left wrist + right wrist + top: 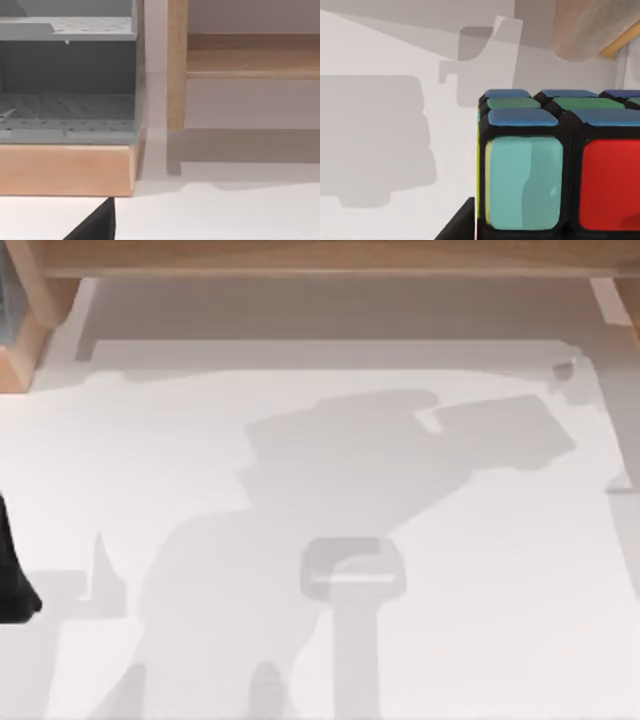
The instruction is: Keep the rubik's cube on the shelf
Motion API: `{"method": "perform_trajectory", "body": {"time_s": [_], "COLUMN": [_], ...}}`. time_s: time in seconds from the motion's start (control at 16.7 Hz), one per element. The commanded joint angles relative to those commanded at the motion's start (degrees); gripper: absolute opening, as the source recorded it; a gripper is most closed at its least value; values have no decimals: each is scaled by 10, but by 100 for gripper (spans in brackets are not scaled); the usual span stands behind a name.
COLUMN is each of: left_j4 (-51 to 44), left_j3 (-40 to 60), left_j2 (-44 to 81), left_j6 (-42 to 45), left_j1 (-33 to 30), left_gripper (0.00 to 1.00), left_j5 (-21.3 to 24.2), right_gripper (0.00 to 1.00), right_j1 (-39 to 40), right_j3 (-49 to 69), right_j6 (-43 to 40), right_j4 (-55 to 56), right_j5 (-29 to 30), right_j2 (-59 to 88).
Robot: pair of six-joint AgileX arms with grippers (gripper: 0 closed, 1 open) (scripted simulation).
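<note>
Above the white counter (480,570), the top view shows bare surface below the shelf (330,255); the left wrist view faces a shelf post (176,65); in the right wrist view the rubik's cube (555,165) sits close, apparently carried, claw grip untellable, lift to the plank next.

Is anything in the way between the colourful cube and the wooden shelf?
Nothing visible is. In the right wrist view the rubik's cube sits very close to the camera, with bare white table beyond it up to the shelf.
</note>
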Motion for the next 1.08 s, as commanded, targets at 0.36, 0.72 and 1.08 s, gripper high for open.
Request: {"method": "perform_trajectory", "body": {"time_s": [0.36,0.72,1.08], "left_j4": [0,0,0], "left_j3": [0,0,0], "left_j2": [0,0,0], "left_j6": [0,0,0], "left_j1": [0,0,0], "left_gripper": [100,100,100], "left_j5": [0,0,0], "right_gripper": [0,0,0], "right_j1": [173,301,349], "right_j3": [-247,-424,-490], "right_j6": [51,74,72], "right_j4": [332,768,1146], "right_j5": [50,151,277], "right_j2": [-43,-10,50]}}
